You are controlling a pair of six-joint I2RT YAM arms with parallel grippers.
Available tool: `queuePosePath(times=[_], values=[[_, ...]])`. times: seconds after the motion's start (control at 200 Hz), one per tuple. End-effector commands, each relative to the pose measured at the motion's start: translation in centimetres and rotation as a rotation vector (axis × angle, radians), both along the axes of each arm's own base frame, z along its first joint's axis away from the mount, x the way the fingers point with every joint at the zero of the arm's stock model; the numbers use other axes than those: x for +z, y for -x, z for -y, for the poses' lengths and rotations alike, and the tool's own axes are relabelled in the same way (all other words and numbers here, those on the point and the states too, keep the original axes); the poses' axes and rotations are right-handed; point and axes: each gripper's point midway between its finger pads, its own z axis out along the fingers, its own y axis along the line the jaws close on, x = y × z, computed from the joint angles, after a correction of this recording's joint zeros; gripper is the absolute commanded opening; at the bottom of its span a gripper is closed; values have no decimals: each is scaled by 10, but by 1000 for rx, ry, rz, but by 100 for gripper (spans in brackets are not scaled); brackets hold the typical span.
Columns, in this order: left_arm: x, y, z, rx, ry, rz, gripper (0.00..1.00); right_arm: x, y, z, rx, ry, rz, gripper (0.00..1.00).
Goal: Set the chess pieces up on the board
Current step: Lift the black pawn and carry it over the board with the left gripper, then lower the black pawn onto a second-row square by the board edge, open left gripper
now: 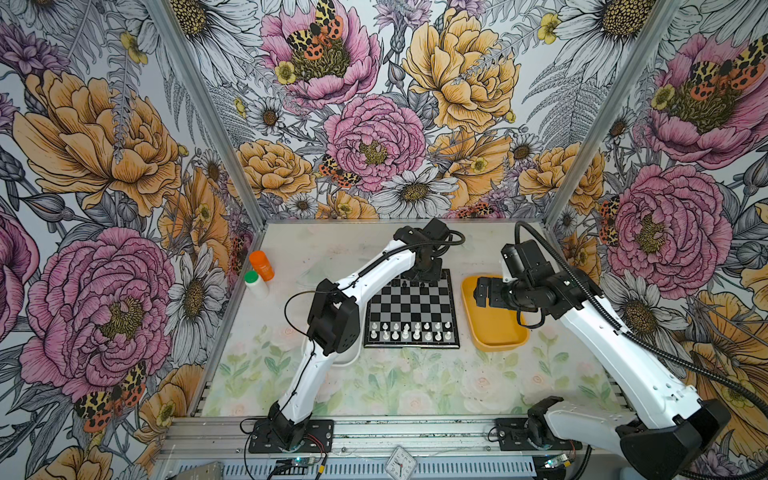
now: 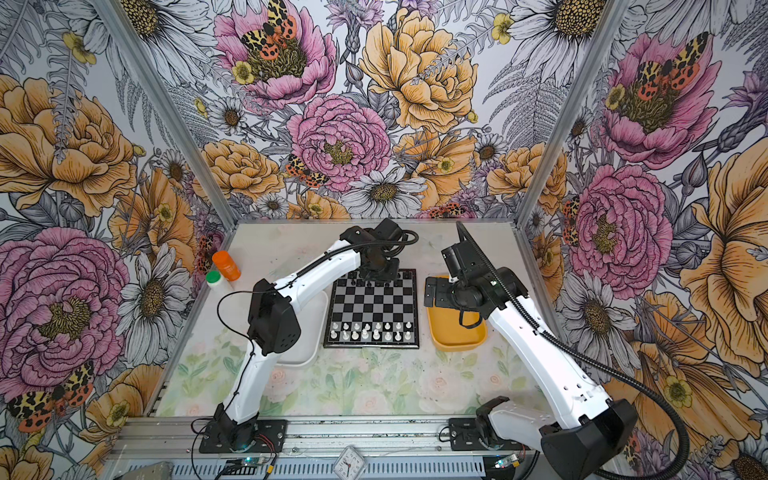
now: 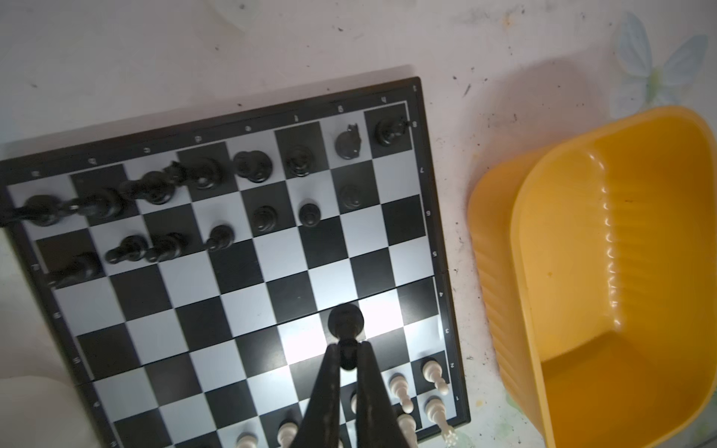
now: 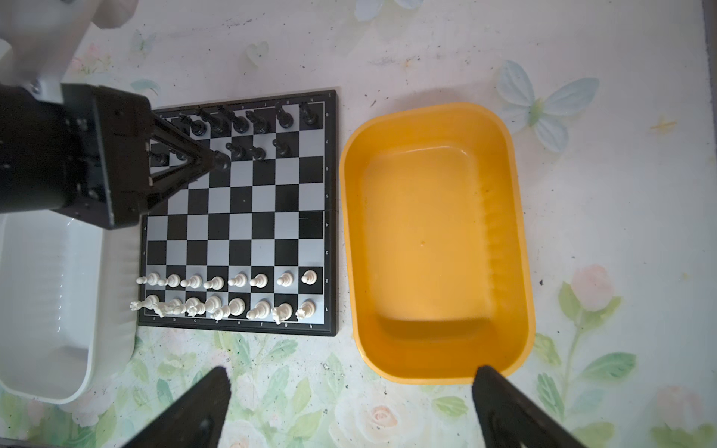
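My left end effector (image 3: 348,351) pinches 1 black pawn (image 3: 345,320) by its head, base toward the board (image 3: 248,306); right end effector (image 4: 349,374) hangs wide.

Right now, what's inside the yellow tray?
Nothing that I can see. In the right wrist view the yellow tray has a bare floor. In both top views the right arm covers its far end, so that part is hidden there.

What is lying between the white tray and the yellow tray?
The board with its chess pieces lies between them, seen in the right wrist view.
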Motion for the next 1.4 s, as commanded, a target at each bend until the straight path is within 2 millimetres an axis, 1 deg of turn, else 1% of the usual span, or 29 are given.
queuePosePath(times=[0.0, 0.16, 0.395, 0.5, 0.665, 1.076, 1.391], values=[[1, 5, 14, -34, 27, -28, 7, 3, 7, 10, -19, -2, 11, 100], [-2, 1, 38, -56, 67, -17, 8, 3, 10, 15, -24, 0, 6, 100], [-21, -6, 64, -71, 110, -29, 9, 5, 12, 22, -38, -3, 16, 100], [-30, -11, 66, -69, 107, -28, 10, 8, 12, 24, -52, -15, 27, 100], [-43, -15, 67, -66, 95, -33, 11, 8, 16, 25, -60, -19, 30, 100], [-51, -28, 65, -69, 72, 5, 13, 9, 17, 29, -74, -22, 33, 100], [-58, -41, 55, -49, 55, 18, 13, 8, 18, 32, -89, -18, 30, 100]])
